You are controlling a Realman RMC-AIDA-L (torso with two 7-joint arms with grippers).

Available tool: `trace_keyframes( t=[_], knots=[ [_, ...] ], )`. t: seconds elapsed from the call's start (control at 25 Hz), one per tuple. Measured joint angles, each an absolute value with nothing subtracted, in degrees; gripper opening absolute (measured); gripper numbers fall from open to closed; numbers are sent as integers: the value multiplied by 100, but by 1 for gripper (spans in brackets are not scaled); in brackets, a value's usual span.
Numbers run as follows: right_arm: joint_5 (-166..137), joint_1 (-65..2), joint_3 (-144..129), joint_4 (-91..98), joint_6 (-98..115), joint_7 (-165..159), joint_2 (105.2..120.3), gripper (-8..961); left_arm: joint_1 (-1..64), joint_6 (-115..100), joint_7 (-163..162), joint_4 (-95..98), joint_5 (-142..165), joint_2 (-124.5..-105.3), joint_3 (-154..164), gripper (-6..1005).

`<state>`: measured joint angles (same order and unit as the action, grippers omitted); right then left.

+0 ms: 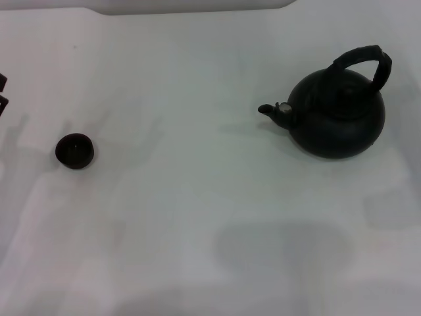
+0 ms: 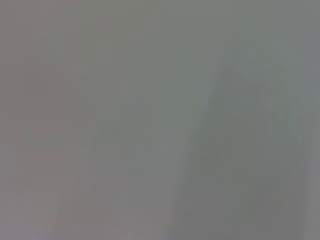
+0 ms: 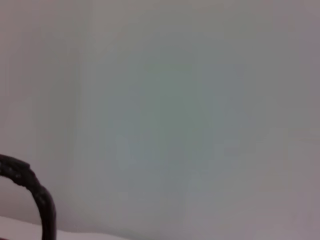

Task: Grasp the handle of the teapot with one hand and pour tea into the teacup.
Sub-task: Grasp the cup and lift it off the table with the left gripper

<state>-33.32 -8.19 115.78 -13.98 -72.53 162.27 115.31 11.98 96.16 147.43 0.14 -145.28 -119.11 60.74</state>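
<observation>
The black teapot [image 1: 339,118] stands upright on the white table at the right, its short spout [image 1: 268,110] pointing left towards the teacup. Its arched ribbed handle [image 1: 365,56] rises over the top, tilted to the right side. Part of that handle also shows in the right wrist view [image 3: 35,192]. The tiny dark teacup [image 1: 74,151] stands upright at the left, far from the teapot. A black bit of my left gripper [image 1: 2,92] shows at the left edge, above and left of the cup. My right gripper is out of view. The left wrist view shows only blank surface.
The white table [image 1: 197,217] spans the head view, with faint arm shadows near the cup and along the front. A raised white edge [image 1: 191,5] runs along the back.
</observation>
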Motion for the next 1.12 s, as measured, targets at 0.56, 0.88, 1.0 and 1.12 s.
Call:
trace_keyframes(
  t=[0.56, 0.88, 1.0, 1.12],
  knots=[
    [-3585, -892, 11524, -1401, -7071, 16100, 11516, 860, 1206, 9416, 15091, 21, -14508, -11926, 6073, 860],
    [-3608, -1016, 11532, -1433, -6890, 16119, 11496, 860, 1221, 8877, 15113, -18, -14529, -11940, 6058, 860],
    [-3610, -1086, 11530, -1435, -6796, 16131, 11496, 860, 1217, 8609, 15021, -24, -14534, -11942, 6060, 861],
    [-3613, -1180, 11524, -1442, -6667, 16141, 11496, 860, 1218, 8455, 14917, -26, -14521, -11937, 6064, 861]
  ],
)
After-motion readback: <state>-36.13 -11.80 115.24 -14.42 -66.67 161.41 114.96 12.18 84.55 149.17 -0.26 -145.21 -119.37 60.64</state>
